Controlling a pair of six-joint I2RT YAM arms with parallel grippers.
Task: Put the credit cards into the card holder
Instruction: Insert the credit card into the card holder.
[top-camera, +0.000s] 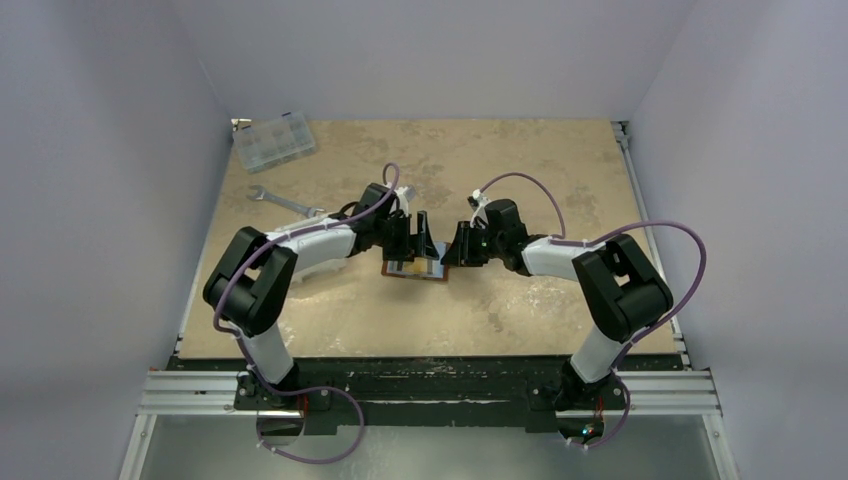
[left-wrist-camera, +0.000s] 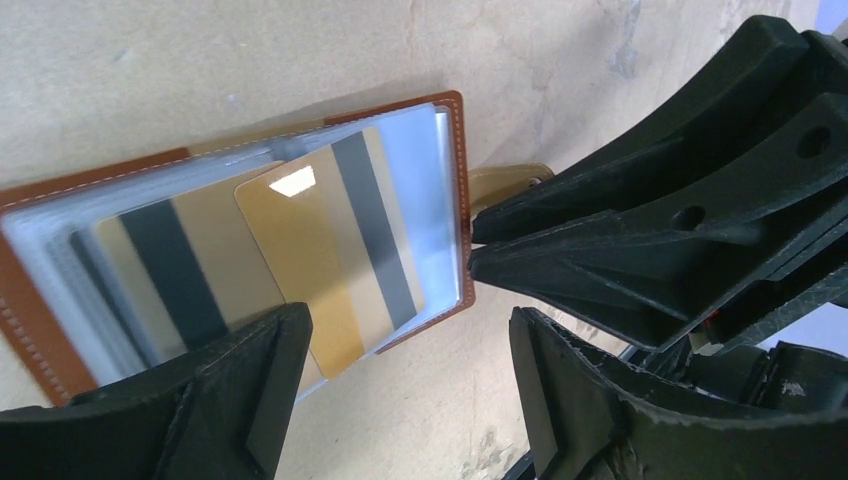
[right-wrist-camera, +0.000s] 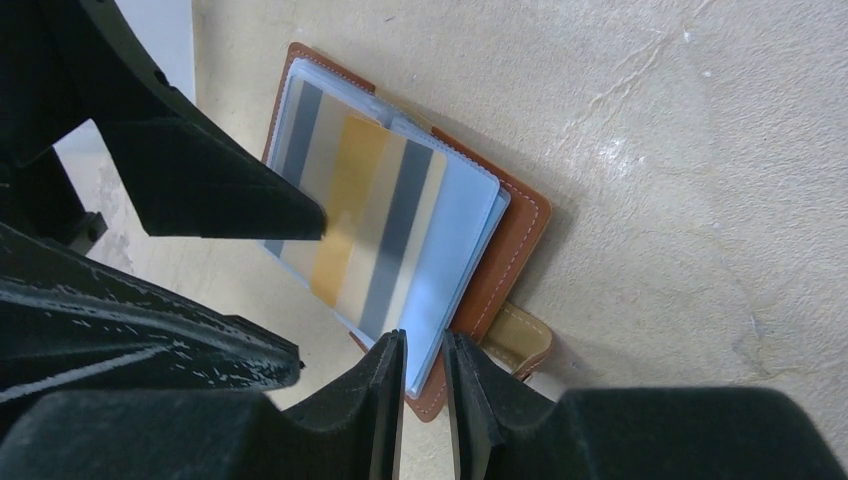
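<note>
**Top external: card holder (right-wrist-camera: 515, 240) open between two grippers**

The brown card holder lies open at the centre of the table (top-camera: 500, 150), with gold, dark-striped credit cards (left-wrist-camera: 300, 270) among its clear sleeves. The left gripper (left-wrist-camera: 405, 330) hovers at its 12 o'clock, fingers wide apart. The right gripper (right-wrist-camera: 422, 345), at 2 o'clock, holds its part-open fingers at the holder's edge.

We see the card holder (right-wrist-camera: 515, 235) lying open at centre frame, gold credit cards (right-wrist-camera: 345, 190) under its clear sleeves (right-wrist-camera: 455, 230). Our right gripper (right-wrist-camera: 423, 342), bottom centre, holds its part-open tips at the holder's edge. The left gripper (right-wrist-camera: 308, 290) spreads wide at left.
</note>
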